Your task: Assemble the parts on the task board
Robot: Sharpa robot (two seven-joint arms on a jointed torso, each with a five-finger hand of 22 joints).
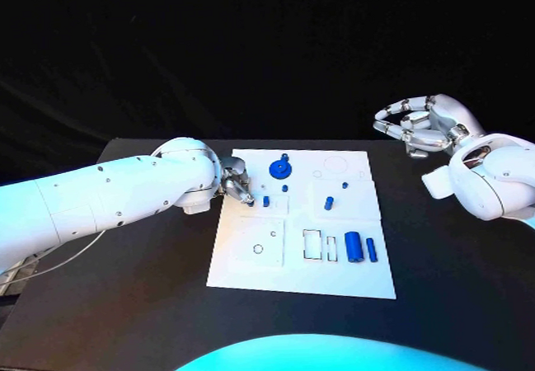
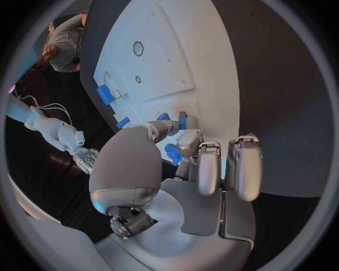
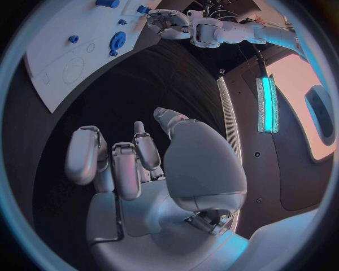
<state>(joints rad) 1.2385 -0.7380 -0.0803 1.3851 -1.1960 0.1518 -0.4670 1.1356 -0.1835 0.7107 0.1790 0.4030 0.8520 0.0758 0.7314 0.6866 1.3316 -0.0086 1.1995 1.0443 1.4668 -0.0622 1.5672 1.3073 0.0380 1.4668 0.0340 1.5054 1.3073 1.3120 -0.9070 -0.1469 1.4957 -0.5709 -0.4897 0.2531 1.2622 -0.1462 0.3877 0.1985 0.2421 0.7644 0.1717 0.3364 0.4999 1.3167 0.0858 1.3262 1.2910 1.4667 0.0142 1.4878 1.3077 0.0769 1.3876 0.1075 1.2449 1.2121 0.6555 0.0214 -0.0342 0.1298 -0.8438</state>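
Note:
The white task board [image 1: 343, 277] lies in the middle of the black table. On it are a blue gear [image 1: 282, 168], a small blue peg [image 1: 266, 200], other small blue pieces [image 1: 329, 203] and a thick blue cylinder [image 1: 353, 246]. My left hand [image 1: 235, 187] sits low at the board's left edge, its thumb and a finger reaching toward the peg [image 2: 182, 119]. Whether they touch it is unclear. My right hand [image 1: 422, 125] hangs above the table beyond the board's far right corner, fingers half curled, holding nothing [image 3: 134, 164].
Outlined slots [image 1: 313, 244] and round holes [image 1: 257, 249] mark the near half of the board. A slim blue bar [image 1: 372, 249] lies beside the cylinder. Bare black table [image 1: 130, 299] stretches on both sides of the board.

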